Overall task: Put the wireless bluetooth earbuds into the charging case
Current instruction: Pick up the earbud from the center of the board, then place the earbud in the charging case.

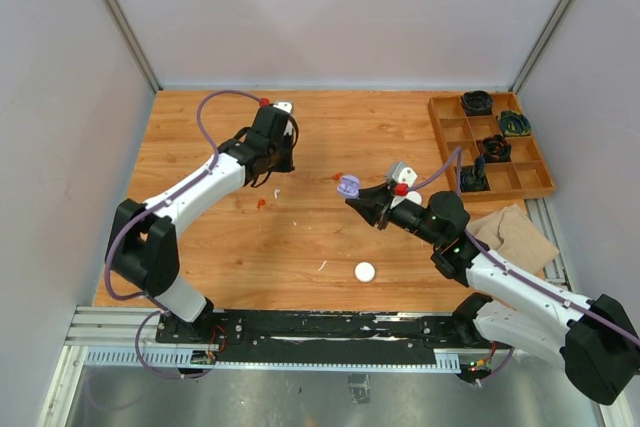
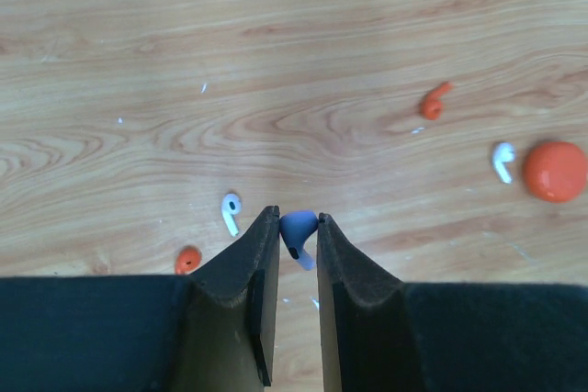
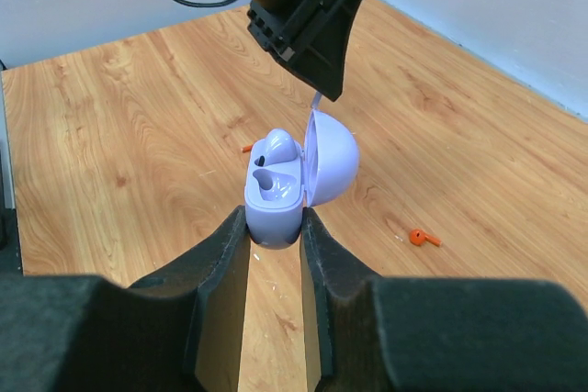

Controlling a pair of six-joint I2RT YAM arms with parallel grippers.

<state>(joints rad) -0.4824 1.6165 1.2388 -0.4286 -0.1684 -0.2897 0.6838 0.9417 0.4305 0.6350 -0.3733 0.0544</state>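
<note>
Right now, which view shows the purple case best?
Right wrist: the case sits at the centre, close up, with its lid open and its inside facing the camera. The top view shows the case only as a small purple shape, with no detail inside. The left wrist view does not show it at all.

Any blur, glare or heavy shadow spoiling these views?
Top external: even light, soft shadows, sharp. Left wrist: left gripper dark and soft up close, purple earbud between its tips clear. Right wrist: charging case sharp, no glare.
</note>
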